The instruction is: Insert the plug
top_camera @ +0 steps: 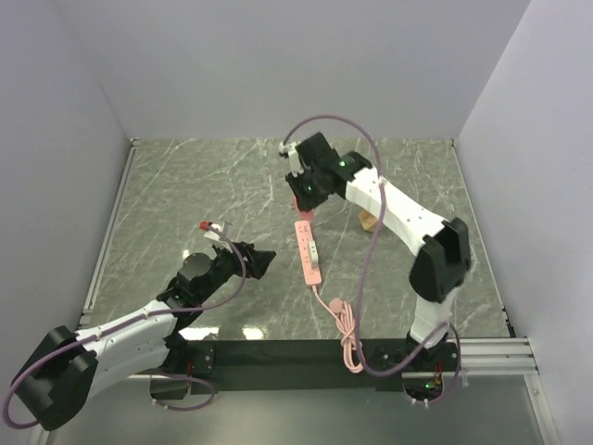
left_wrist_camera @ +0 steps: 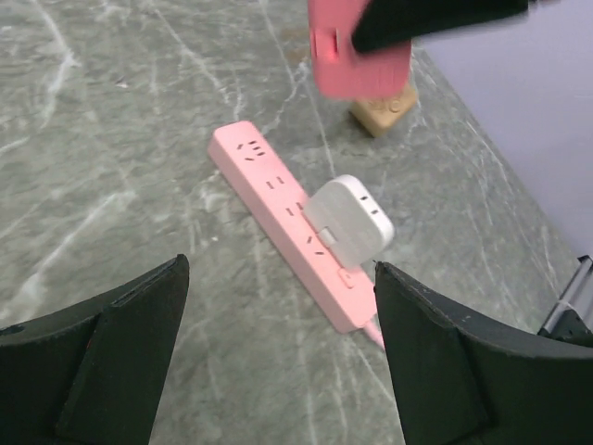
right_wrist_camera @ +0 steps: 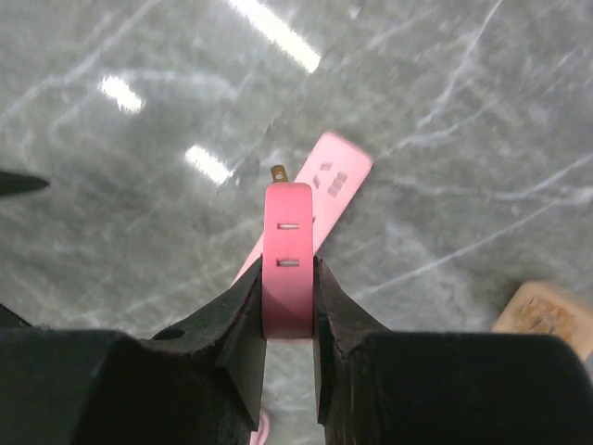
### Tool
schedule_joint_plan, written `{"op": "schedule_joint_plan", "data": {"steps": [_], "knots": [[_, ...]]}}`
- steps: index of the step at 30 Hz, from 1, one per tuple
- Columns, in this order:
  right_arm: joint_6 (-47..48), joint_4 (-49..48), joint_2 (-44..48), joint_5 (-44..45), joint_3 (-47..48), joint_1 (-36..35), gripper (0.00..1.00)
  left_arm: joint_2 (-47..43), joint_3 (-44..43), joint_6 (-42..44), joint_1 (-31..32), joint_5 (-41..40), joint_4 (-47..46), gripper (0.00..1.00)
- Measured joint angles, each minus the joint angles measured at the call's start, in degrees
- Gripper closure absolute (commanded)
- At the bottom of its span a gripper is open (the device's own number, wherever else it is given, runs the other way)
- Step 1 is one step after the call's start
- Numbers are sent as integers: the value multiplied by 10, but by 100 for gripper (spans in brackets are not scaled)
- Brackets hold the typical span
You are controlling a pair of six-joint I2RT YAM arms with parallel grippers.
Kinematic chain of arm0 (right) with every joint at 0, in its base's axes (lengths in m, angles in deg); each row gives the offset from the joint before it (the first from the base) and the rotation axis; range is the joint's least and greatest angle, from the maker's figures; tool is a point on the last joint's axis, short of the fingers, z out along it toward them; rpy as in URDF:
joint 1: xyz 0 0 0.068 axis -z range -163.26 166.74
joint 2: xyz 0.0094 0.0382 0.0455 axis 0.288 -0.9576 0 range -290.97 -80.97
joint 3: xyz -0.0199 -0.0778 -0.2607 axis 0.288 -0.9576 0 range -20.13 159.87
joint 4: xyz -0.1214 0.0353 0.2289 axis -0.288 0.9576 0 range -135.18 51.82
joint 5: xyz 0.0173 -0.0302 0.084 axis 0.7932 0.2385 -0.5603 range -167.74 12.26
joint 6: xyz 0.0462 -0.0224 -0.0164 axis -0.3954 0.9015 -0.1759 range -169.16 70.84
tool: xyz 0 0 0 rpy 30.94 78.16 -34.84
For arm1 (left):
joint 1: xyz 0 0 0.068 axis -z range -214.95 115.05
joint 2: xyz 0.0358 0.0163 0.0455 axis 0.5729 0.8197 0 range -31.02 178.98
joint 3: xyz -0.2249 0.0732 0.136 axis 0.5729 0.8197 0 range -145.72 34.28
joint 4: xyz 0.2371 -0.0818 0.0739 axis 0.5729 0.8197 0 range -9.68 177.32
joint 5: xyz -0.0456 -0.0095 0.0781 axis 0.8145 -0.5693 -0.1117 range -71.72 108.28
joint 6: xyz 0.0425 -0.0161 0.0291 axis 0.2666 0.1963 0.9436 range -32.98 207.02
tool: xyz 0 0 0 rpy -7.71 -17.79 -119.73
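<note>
Carrying step: right gripper (right_wrist_camera: pixel 289 283) is clamped on the plug (right_wrist_camera: pixel 288 246), hanging over the power strip's (right_wrist_camera: pixel 326 178) twelve o'clock end. Prongs seem to face down, though that's hard to confirm. Left gripper (left_wrist_camera: pixel 278 278) gapes empty at eight o'clock. Next: align the prongs and press down.

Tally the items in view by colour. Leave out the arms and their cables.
Pink: 2, the plug and the power strip
White: 1, the adapter seated on the strip
Tan: 1, the cube
Total: 4
</note>
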Motion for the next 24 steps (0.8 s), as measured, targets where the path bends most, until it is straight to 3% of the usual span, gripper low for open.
{"op": "schedule_joint_plan", "data": {"steps": [9, 24], "knots": [[9, 180, -195, -46, 318, 48, 100, 0, 27, -3, -68, 55, -40, 14], [-1, 273, -214, -97, 227, 67, 100, 52, 33, -10, -78, 104, -82, 14]]}}
